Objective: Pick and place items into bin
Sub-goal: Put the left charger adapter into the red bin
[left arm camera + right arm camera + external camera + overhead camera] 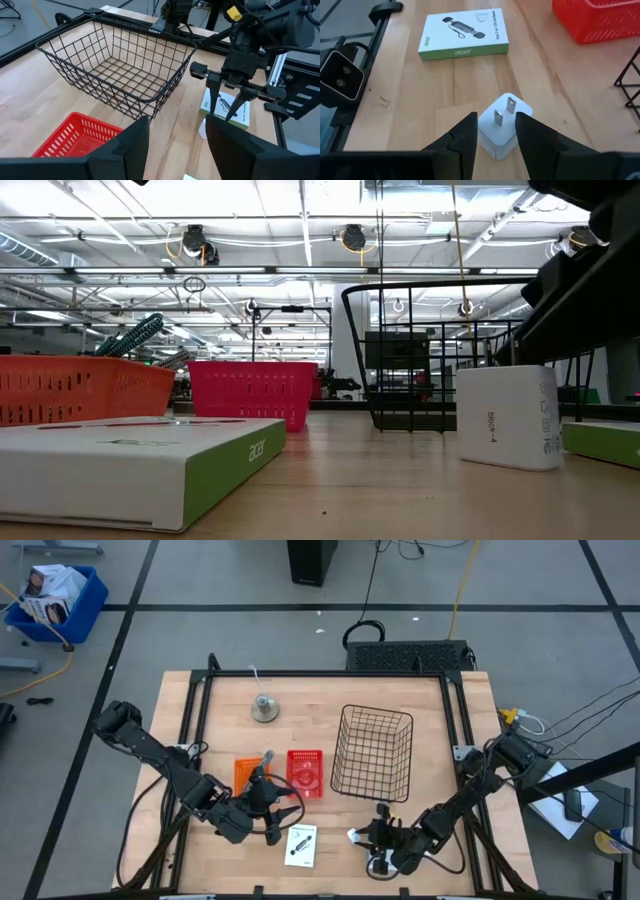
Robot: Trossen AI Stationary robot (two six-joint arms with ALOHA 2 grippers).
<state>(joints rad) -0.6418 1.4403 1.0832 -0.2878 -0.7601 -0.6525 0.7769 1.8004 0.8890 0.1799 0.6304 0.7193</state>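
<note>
> So where's my right end effector [492, 131] at?

Low over the near edge of the wooden surface [460, 740], fingers apart around a small white plug block [502, 125], prongs facing up. Can't tell if they touch it.

> And the other one?

Left end effector [175, 132] is open too, holding nothing, near the red basket [305, 772] and orange basket [245, 772]. One white Acer box [464, 34] lies between the arms, another under the right arm [225, 106]. Wire bin [373, 752] sits beyond, looks empty.
</note>
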